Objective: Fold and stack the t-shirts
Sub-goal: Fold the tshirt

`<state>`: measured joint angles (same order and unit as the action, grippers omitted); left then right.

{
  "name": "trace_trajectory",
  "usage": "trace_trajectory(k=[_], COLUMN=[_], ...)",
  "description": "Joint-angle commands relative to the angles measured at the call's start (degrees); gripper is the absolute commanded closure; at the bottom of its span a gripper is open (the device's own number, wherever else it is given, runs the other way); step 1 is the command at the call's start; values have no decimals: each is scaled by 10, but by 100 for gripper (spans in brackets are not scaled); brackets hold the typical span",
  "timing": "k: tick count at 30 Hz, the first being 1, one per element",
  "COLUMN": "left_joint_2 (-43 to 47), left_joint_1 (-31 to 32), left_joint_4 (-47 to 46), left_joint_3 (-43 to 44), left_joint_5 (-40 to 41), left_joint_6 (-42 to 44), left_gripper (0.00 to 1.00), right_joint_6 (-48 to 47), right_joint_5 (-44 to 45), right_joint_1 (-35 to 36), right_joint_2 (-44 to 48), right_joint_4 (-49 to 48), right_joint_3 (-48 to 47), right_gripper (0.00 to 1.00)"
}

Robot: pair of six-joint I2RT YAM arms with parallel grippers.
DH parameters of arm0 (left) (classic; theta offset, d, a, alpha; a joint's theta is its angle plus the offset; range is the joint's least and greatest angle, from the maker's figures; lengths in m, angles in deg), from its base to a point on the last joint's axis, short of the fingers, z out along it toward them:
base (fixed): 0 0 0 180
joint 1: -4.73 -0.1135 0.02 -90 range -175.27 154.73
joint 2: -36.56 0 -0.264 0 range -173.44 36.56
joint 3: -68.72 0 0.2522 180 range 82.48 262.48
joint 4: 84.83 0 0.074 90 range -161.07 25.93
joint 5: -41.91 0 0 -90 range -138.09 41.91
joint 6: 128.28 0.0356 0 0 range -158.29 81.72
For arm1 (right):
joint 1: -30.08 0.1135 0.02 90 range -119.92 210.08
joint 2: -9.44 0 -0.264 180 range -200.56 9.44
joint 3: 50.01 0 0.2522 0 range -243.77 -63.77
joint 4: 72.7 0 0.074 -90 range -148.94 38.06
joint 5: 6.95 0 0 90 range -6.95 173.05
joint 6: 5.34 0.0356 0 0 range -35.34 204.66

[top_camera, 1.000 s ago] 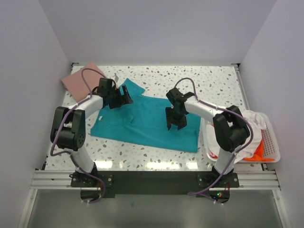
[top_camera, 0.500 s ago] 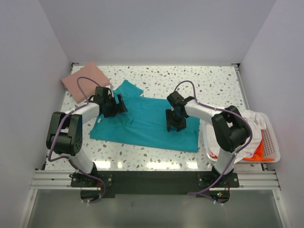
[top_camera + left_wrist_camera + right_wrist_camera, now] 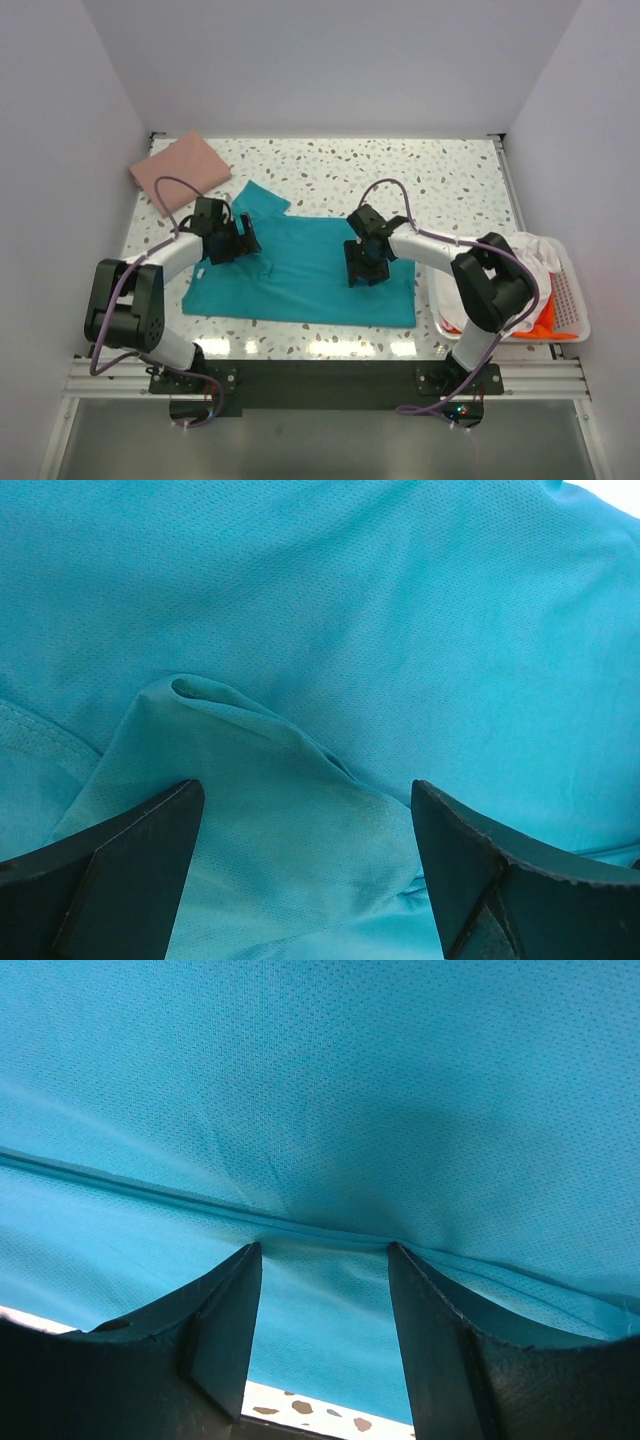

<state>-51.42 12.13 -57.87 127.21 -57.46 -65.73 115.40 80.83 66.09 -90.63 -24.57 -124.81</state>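
Note:
The teal t-shirt [image 3: 300, 280] lies spread on the table's middle, one sleeve [image 3: 258, 197] pointing back left. My left gripper [image 3: 236, 240] is low over its left part, jaws wide open; in the left wrist view [image 3: 305, 790] a raised fold of teal cloth [image 3: 270, 780] lies between the fingers [image 3: 120, 870]. My right gripper [image 3: 362, 262] is low on the shirt's right part, open; in the right wrist view [image 3: 323, 1255] its fingertips [image 3: 225, 1310] touch a seam. A folded dusty pink t-shirt [image 3: 180, 165] lies at the back left. White [image 3: 535, 262] and orange [image 3: 540, 322] shirts sit in the basket.
The white slotted plastic basket [image 3: 572, 300] stands at the right table edge, beside the right arm. White walls enclose the table on the left, back and right. Speckled tabletop [image 3: 420, 180] shows behind the teal shirt.
Both grippers have moved toward the near edge and lower onto the teal shirt. The shirt has shifted slightly nearer and left, and its back-left sleeve now lies free of the left gripper.

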Motion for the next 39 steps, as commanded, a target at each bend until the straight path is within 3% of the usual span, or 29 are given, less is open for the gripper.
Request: trace_trajectory(k=[1,9,21,24,33,39], left_joint_2=[21,79,77,37,-104,-149], left_joint_1=[-7,-7,-7,-7,-7,-7], left_joint_4=[65,113,121,104,82,69], left_joint_3=[-28,-46,81,136,294,339], left_joint_5=[36,68,70,70,80,80], left_joint_6=[-2,-2,-17,-8,16,16], left_gripper=[10,9,7,8,8,9], right_joint_6=[18,21,6,-11,-73,-99], right_joint_5=[-6,6,88,95,56,53], right_joint_1=[19,47,37,12,-154,-212], right_joint_2=[-16,3,62,46,-21,-68], right_joint_4=[22,38,103,92,49,35], right_joint_3=[39,34,-121,-152,-202,-222], right_gripper=[43,42,38,37,39,45])
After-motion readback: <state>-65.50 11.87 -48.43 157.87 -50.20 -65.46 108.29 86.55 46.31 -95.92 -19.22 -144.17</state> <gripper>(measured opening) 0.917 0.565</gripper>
